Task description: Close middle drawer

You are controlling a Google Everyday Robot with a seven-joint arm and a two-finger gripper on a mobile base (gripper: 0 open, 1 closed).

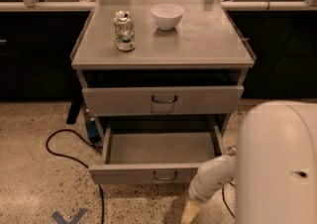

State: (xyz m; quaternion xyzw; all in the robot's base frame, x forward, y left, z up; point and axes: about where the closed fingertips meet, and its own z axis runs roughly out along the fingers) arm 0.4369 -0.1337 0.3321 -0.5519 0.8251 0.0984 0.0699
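The middle drawer (158,148) stands pulled out at the bottom of the grey metal cabinet. It is wide and shallow with a plain grey inside. Its low front panel (129,173) carries a small dark wire handle (165,175) at centre. My white arm (213,178) reaches in from the lower right. My gripper (190,213) is at the arm's yellowish tip, just in front of and below the front panel, right of the handle. The drawer with the taller front panel (163,100) sits above, nearly shut.
A crushed can (124,30) and a white bowl (167,16) stand on the cabinet top (198,39). A black cable (64,143) runs over the speckled floor at the left. My own white body (277,163) fills the lower right. Dark counters flank the cabinet.
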